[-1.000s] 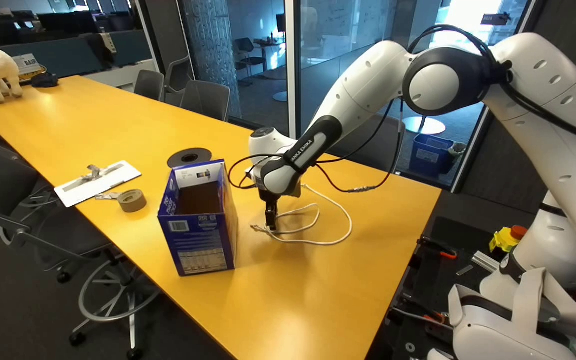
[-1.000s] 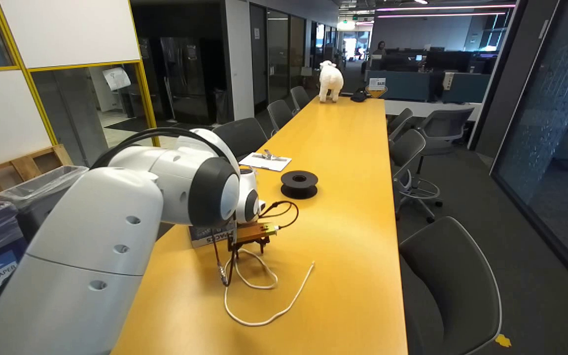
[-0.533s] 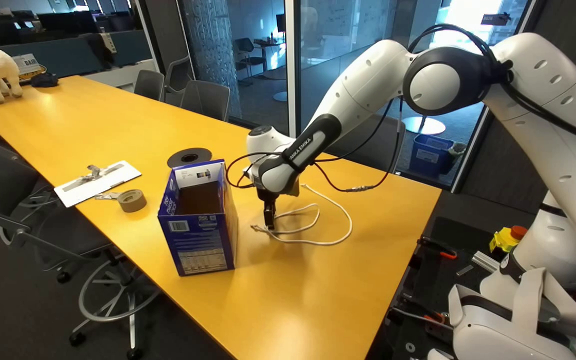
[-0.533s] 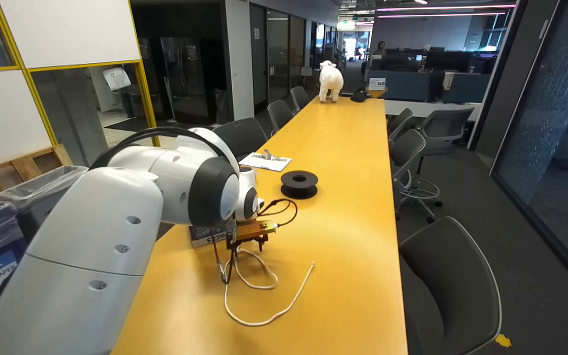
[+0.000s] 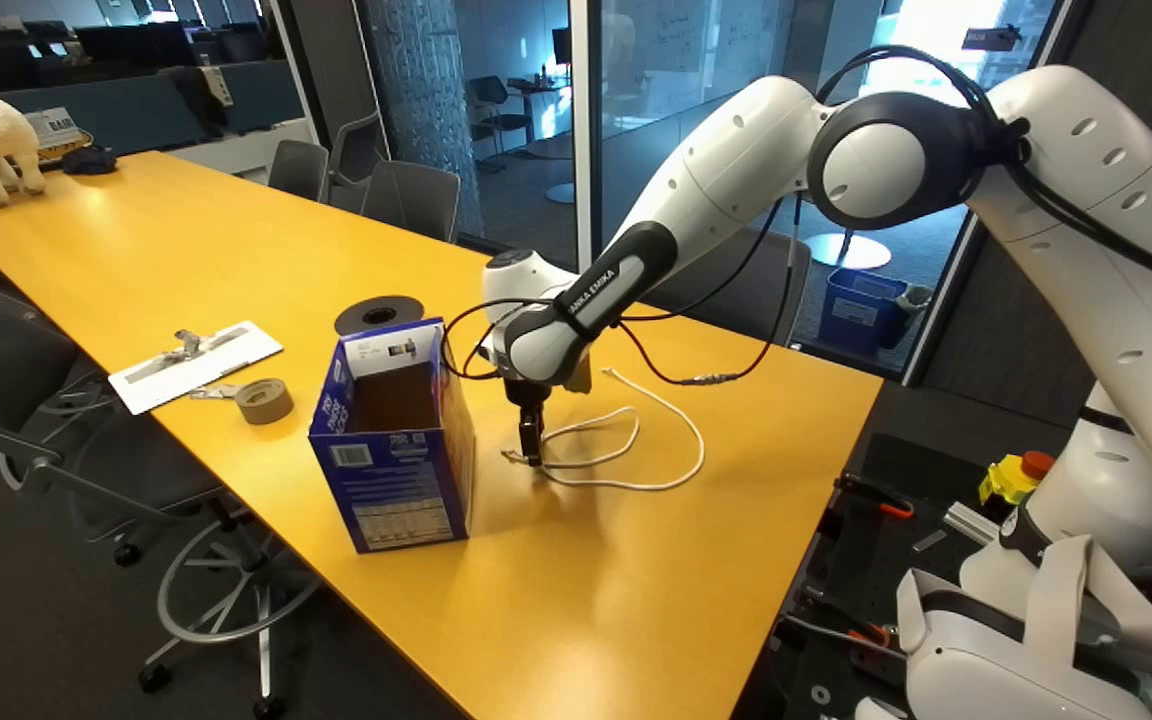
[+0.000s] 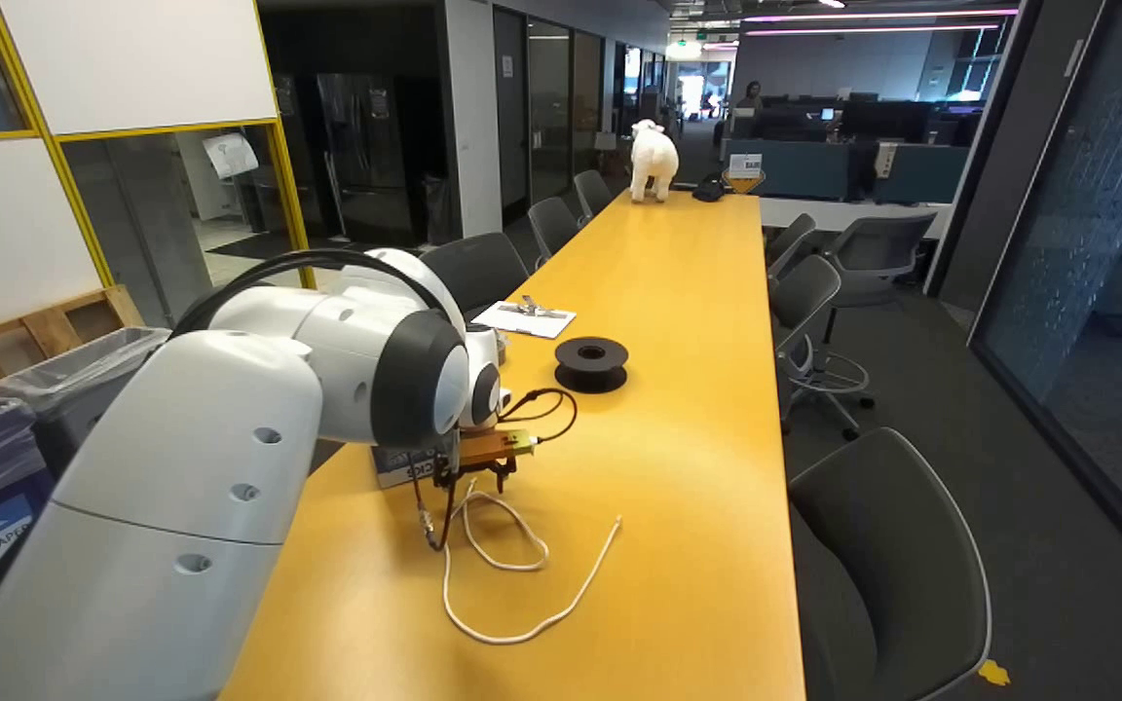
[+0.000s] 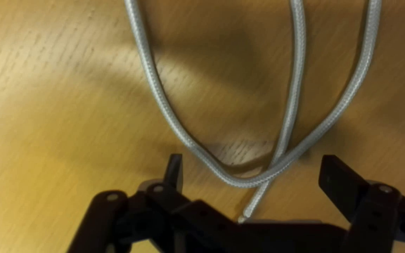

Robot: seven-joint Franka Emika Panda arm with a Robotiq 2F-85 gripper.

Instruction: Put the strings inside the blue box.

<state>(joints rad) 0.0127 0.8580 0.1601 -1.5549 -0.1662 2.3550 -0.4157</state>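
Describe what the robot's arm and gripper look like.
The arm is built of smooth, rounded white segments with small oval recesses, dark joint rings, and a black band lettered "ANKA EMIKA" as far as it shows. Black cables arc over it. A coppery bar sits just above the gripper, which is black with two angular fingers.
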